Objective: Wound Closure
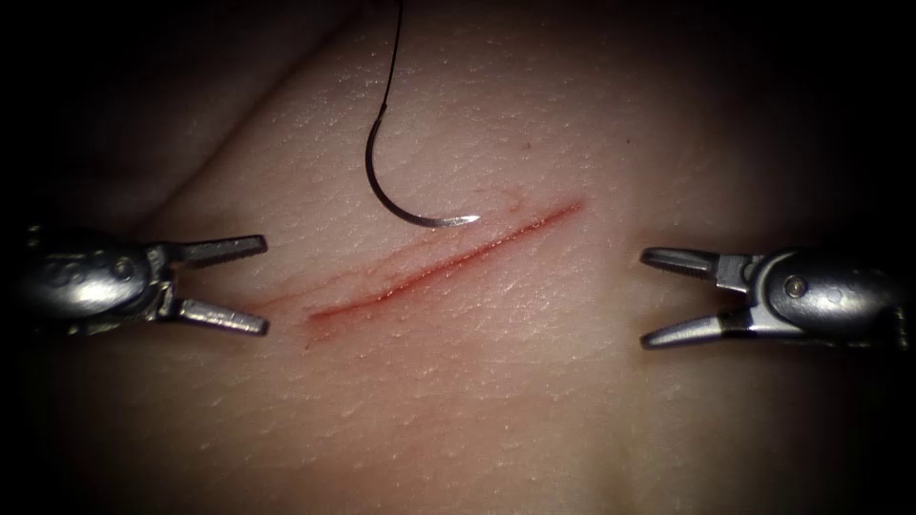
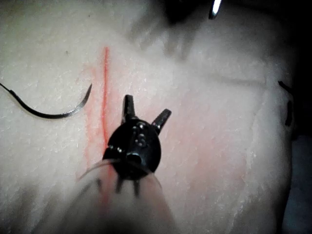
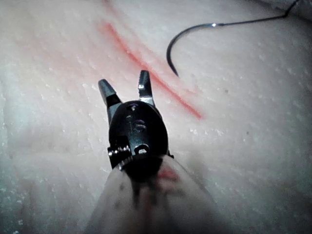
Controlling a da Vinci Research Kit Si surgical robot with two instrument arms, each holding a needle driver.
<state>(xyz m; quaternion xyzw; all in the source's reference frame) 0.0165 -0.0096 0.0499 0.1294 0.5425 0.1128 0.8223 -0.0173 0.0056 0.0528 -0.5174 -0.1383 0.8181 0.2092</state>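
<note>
Endoscope view: the cut point(image 1: 444, 262) runs obliquely across the tissue point(image 1: 496, 401). The needle point(image 1: 405, 195) lies free on the surface just above the cut, thread point(image 1: 393, 48) trailing away. Left tool point(image 1: 260, 286) and right tool point(image 1: 651, 298) flank the cut, well apart, bare tissue between, jaws wide apart, holding nothing.

Left wrist view: the left tool point(image 2: 146, 111), jaws apart, empty, beside the cut point(image 2: 104, 97); needle point(image 2: 53, 112) beyond it.

Right wrist view: the right tool point(image 3: 124, 84), jaws apart, empty, near the cut point(image 3: 151, 73); needle point(image 3: 183, 44) beyond it.

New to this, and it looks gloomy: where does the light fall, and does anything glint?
Endoscope view: light pools on the tissue around the cut, edges dark; the needle, glinting, lies free on the tissue above the cut; left tool and right tool open, holding nothing. Wrist views: tissue strongly lit.
</note>
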